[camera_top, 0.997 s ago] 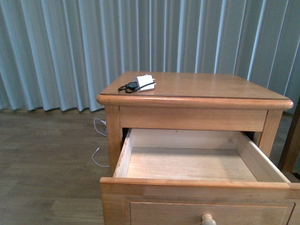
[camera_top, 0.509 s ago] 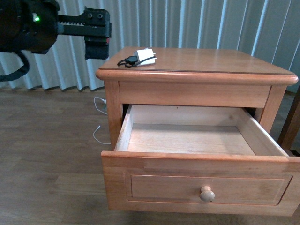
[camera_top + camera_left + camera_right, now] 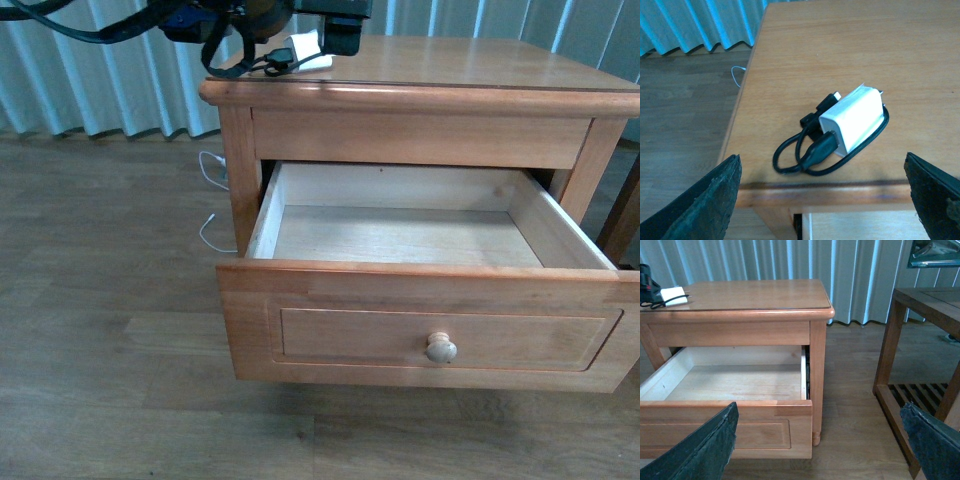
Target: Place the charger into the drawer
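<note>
The charger (image 3: 308, 56), a white block with a black cable coiled on it, lies on the near left corner of the nightstand top (image 3: 480, 65). My left gripper (image 3: 292, 30) is open and hovers just above it. In the left wrist view the charger (image 3: 855, 120) lies just beyond the wide-open gripper (image 3: 824, 195), untouched. The drawer (image 3: 350, 330) is pulled out, with a pale bare interior and a round knob (image 3: 440, 347). My right gripper (image 3: 820, 440) is open and empty, off to the drawer's (image 3: 715, 427) right side; the charger (image 3: 674, 295) shows far off there.
A thin white cable (image 3: 212, 225) lies on the wood floor left of the nightstand. A dark wooden table (image 3: 920, 365) with a slatted lower shelf stands to the right. Pleated curtains (image 3: 100, 70) hang behind.
My left arm has come in from the left and moved right over the nightstand, now above the charger. The front view has dropped lower. The drawer stays open and the charger has not moved.
</note>
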